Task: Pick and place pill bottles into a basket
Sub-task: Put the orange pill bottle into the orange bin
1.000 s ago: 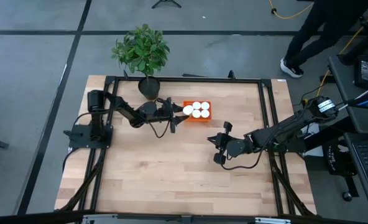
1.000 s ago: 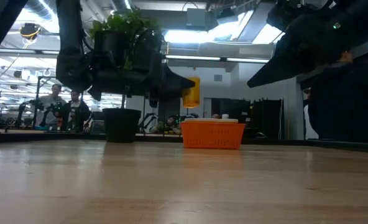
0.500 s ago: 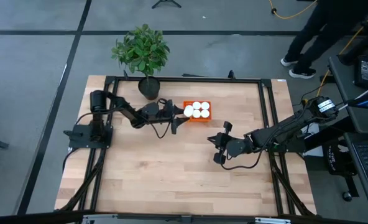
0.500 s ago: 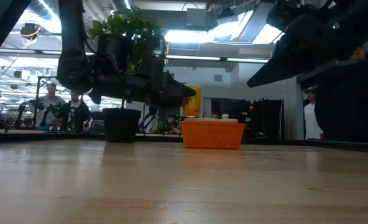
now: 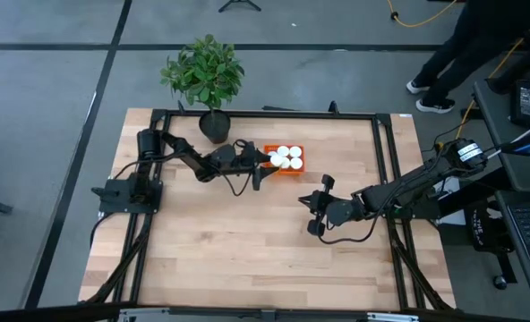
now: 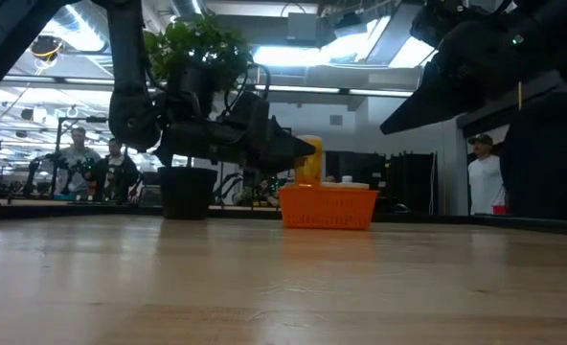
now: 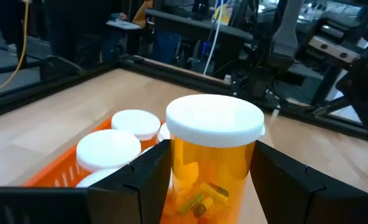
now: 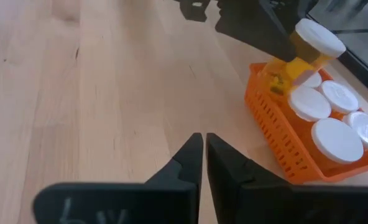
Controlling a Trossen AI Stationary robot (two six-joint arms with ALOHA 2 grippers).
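My left gripper is shut on an orange pill bottle with a white cap. It holds the bottle just above the left end of the bright-orange basket; the low view shows the bottle above the basket's rim. Several white-capped bottles stand upright inside the basket. My right gripper is shut and empty above bare table, nearer and to the right of the basket; its closed fingers show in the right wrist view. My left gripper pinches the bottle's orange body between its two fingers, just below the white cap. The fingers come about level from the table's left side. The bottle is lifted clear, cap up, and leans slightly in the right wrist view.
A dark pot with a green plant stands at the table's far edge, left of the basket. The black frame runs around the table. People stand in the room beyond. Bare wood lies across the near half.
My left gripper has carried the bottle toward the table's right edge and a little down, to the basket's left end. It stays shut on the bottle, which stays cap up. My right arm has kept still.
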